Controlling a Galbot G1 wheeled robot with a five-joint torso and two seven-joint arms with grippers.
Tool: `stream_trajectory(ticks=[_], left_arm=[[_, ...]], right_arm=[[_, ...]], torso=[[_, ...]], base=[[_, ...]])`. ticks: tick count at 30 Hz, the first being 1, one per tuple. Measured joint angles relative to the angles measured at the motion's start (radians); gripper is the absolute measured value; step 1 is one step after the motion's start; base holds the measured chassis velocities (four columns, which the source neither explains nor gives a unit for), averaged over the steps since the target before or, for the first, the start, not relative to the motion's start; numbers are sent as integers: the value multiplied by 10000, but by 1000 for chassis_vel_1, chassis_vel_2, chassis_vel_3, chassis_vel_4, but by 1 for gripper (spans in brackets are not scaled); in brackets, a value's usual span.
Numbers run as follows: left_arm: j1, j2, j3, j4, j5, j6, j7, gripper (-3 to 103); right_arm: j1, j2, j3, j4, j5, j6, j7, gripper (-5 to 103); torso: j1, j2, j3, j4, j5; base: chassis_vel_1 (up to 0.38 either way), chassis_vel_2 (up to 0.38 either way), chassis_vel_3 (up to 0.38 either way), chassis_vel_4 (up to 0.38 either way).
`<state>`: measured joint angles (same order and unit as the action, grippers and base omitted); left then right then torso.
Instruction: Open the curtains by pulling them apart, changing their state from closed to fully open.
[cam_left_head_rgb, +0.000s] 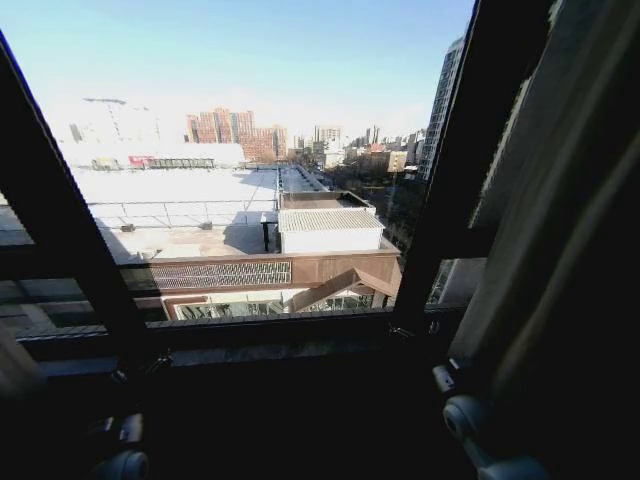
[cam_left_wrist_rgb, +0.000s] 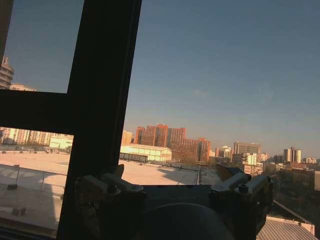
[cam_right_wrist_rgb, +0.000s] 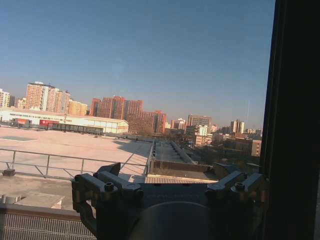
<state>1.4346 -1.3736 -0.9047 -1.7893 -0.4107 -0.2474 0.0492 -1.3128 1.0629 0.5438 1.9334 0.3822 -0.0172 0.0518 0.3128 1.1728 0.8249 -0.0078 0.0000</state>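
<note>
Already the window glass (cam_left_head_rgb: 240, 180) stands bare across the middle, city rooftops beyond. Curtains (cam_left_head_rgb: 560, 230) hang bunched at the right edge of the head view, past the dark window frame (cam_left_head_rgb: 455, 170); a pale sliver at the lower left edge may be the other panel, cannot tell. Judged: the pulling-apart looks done or nearly so; what remains, if anything, is a last push of fabric outward. Left claw (cam_left_wrist_rgb: 175, 182) wide, holding nothing, facing the frame upright. Right claw (cam_right_wrist_rgb: 167, 181) wide too, empty, touching no fabric.
</note>
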Motion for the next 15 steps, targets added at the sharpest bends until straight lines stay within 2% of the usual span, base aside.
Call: stream_trajectory(ticks=[15], left_arm=[[0,0,1,0,0,0,0,100]], right_arm=[[0,0,0,0,0,0,0,100]], torso=[[3,-2,2,1,0]], base=[[347,360,-347,-362]])
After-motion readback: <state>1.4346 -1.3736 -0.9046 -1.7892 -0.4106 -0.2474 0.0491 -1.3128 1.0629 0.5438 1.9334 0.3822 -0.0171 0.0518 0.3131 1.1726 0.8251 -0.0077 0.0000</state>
